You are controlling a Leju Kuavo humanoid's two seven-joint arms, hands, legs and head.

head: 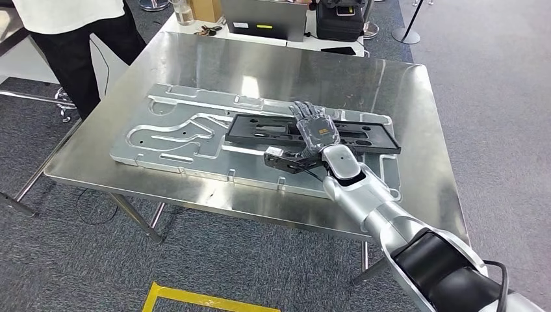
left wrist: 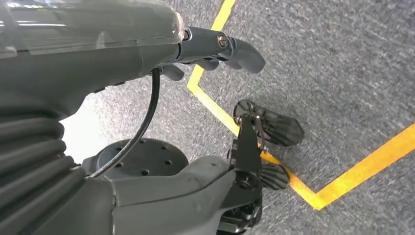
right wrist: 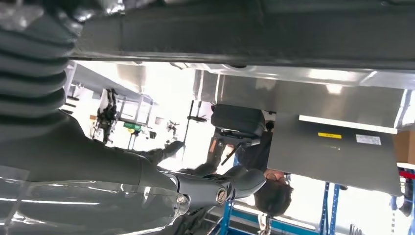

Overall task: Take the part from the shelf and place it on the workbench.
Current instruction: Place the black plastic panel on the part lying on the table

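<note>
A long black frame part [head: 260,130] lies flat on a large machined aluminium plate [head: 169,140], which rests on the steel workbench [head: 227,65]. My right hand [head: 315,133] is stretched out flat over the middle of the black part, fingers extended and apart, thumb pointing off to the left. It grips nothing. The right wrist view has that hand [right wrist: 122,171] close above the shiny bench surface. My left hand [left wrist: 147,49] hangs beside my body above the carpet with its fingers apart and nothing in it.
A person in dark trousers [head: 78,39] stands at the bench's far left corner. A grey box [head: 263,19] and a black case [head: 338,23] sit on a table behind the bench. Yellow tape [left wrist: 342,181] marks the grey carpet.
</note>
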